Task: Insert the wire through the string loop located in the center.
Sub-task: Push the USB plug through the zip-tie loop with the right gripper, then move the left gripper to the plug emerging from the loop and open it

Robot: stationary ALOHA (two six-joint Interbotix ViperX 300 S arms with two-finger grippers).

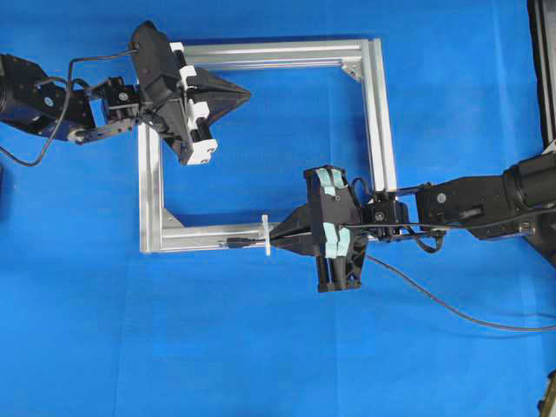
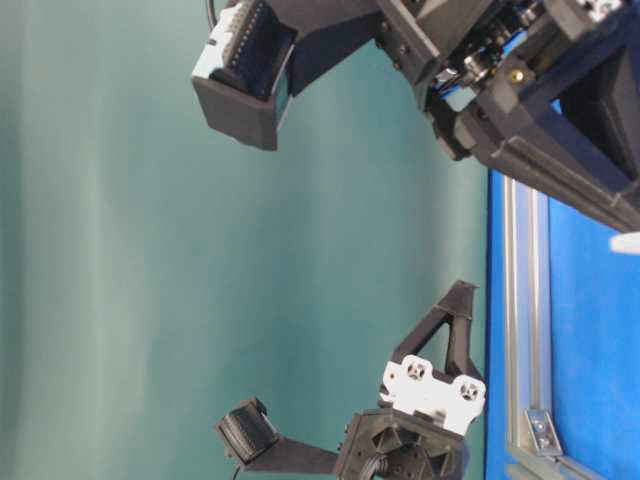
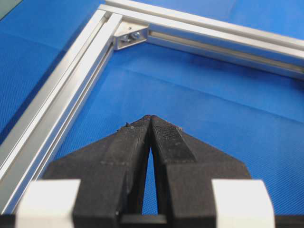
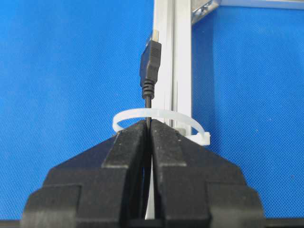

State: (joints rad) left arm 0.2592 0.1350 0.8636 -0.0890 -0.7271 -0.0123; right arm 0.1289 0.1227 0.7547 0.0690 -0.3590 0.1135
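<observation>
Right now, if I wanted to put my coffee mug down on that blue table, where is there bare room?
The blue cloth below the frame is bare, apart from the wire trailing at right. Inside the frame there is room between the left gripper and right gripper. It is crowded at the string loop on the lower bar.

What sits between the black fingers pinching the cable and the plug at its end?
In the right wrist view, the white string loop arches there, with the wire running through it to the plug.

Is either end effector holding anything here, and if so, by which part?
The right end effector is shut on the wire, pinching the thin cable just behind its plug, at the string loop. The left end effector is shut on nothing.
</observation>
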